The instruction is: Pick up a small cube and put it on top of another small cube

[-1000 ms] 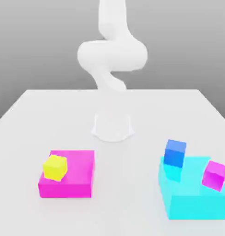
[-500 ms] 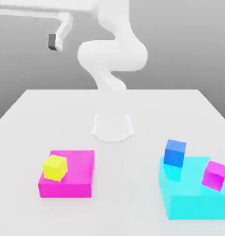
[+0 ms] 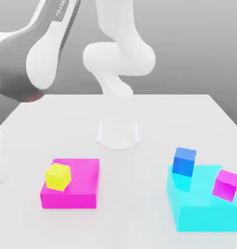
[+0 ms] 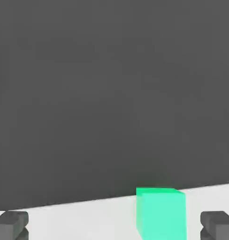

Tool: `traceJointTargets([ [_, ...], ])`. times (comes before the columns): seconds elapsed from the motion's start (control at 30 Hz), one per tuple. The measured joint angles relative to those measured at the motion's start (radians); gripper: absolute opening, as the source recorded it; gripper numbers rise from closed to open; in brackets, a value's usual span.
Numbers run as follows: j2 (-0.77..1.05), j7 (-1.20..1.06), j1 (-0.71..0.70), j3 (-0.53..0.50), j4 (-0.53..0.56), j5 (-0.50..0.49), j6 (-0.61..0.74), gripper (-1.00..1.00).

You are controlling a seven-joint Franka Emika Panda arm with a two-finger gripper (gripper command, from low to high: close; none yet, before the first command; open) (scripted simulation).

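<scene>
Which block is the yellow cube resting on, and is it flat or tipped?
The yellow cube sits flat on the magenta block, near its corner on the exterior view's left.

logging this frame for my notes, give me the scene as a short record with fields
table: white
yellow cube: on the magenta block
magenta block: exterior view's left
blue cube: on a small cyan cube, which stands on the cyan block
small magenta cube: tilted, on the cyan block
cyan block: exterior view's right
green cube: on the table ahead of the gripper
gripper: open, holding nothing

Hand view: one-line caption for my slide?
Open gripper with nothing between its fingertips, a green cube ahead on the white table.
</scene>
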State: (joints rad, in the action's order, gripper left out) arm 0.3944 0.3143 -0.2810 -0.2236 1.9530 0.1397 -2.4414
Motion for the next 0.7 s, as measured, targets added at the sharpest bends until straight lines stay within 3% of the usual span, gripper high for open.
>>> traceJointTargets([
  [0.27,0.291,-0.102,-0.108,0.04,-0.08,0.066,-0.1,0.0],
  [0.3,0.312,-0.105,-0.112,0.045,-0.085,0.07,-0.115,-1.0],
  [0.53,0.309,-0.107,-0.111,0.044,-0.085,0.073,-0.111,-1.0],
  [0.7,0.155,-0.055,-0.041,0.033,-0.027,0.051,-0.017,-1.0],
])
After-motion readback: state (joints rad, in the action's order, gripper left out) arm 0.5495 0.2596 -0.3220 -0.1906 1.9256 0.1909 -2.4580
